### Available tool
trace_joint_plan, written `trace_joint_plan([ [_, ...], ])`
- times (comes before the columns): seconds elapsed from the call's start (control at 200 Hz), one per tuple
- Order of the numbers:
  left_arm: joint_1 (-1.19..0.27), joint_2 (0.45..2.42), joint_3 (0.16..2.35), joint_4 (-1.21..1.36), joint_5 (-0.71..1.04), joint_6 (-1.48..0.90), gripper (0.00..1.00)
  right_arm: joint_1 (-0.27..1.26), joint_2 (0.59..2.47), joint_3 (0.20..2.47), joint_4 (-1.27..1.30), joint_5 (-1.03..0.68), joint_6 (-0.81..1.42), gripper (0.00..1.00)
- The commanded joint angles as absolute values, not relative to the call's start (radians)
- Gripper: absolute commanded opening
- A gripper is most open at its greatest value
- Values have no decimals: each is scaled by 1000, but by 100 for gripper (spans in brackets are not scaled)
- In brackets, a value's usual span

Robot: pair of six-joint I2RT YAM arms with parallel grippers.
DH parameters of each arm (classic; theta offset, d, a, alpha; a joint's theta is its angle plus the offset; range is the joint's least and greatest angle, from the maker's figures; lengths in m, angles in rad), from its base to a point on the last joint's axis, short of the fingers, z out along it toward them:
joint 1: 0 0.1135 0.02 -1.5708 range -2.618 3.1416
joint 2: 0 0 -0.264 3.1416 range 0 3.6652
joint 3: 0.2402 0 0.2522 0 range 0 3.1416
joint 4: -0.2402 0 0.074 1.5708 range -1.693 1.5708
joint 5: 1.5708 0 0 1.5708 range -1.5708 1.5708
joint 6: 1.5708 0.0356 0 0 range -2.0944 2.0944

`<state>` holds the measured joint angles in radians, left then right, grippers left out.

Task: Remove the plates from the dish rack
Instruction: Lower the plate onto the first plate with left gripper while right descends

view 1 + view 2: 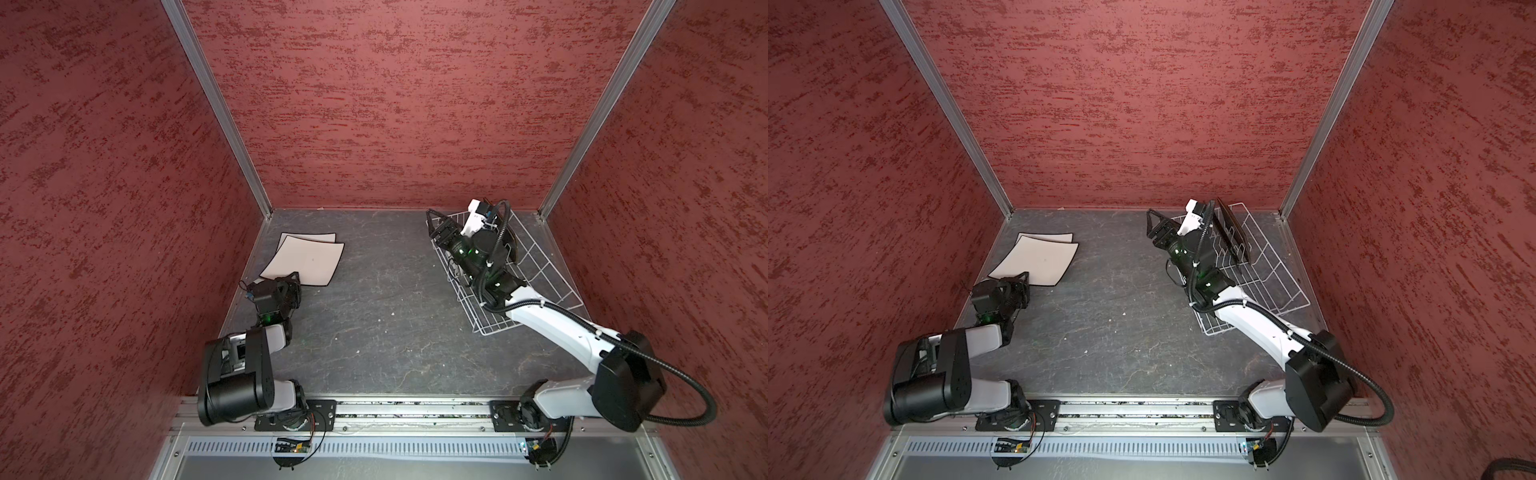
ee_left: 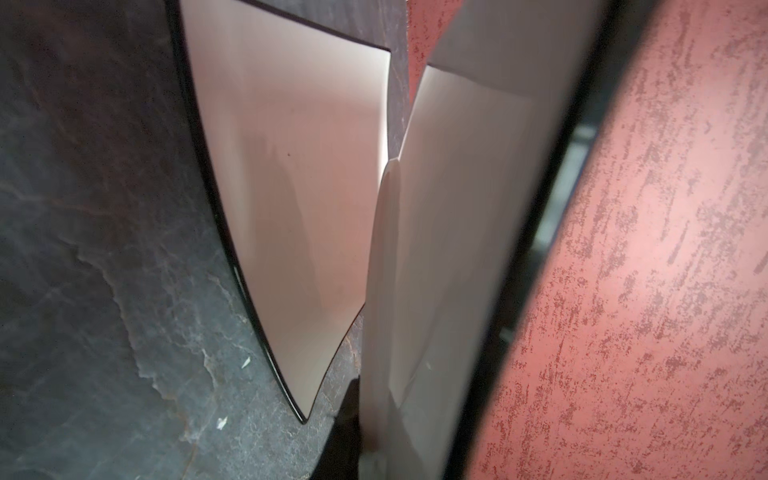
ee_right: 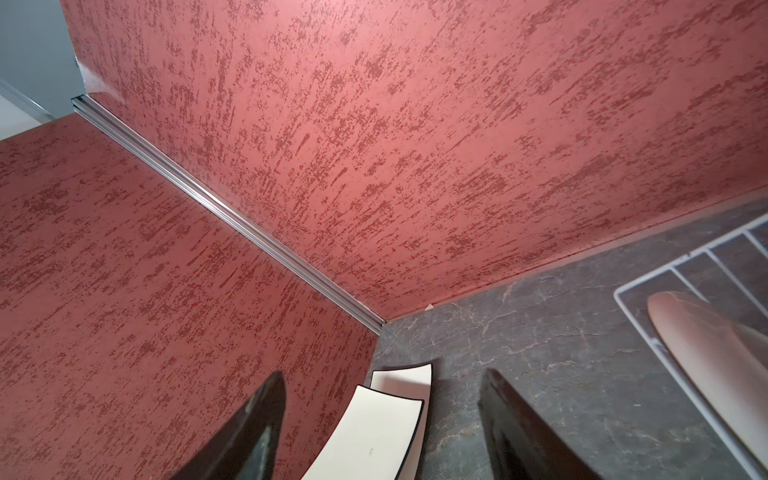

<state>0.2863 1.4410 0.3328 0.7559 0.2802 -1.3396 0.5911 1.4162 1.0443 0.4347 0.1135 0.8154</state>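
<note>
Counter (image 1: 374, 311): dish rack (image 1: 1273, 282) far right, judged part unloaded. Glossy black plate (image 1: 1231, 232) stands upright in it; a pale plate (image 3: 706, 353) shows there too. Upper cream plate (image 1: 309, 262) overlaps lower cream plate (image 1: 309, 237), far left. Left fingers (image 1: 294, 277) pinch the upper's near corner; right fingers (image 3: 249, 436) spread, empty.

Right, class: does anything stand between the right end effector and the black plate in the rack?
Nothing separate. The open right end effector hovers beside the dish rack, pointing away from the black plate; only its own wrist lies between them.
</note>
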Motion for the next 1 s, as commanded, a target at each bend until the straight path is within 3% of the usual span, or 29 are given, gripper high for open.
trace_joint_plan([
  [0.0,299,1477,408,1066,369,-1404,0,581,1436,1087,413,59,818,75],
  [0.997,339,1711,531,1178,299,-1349,0,526,1510,1118,376,14,839,76],
])
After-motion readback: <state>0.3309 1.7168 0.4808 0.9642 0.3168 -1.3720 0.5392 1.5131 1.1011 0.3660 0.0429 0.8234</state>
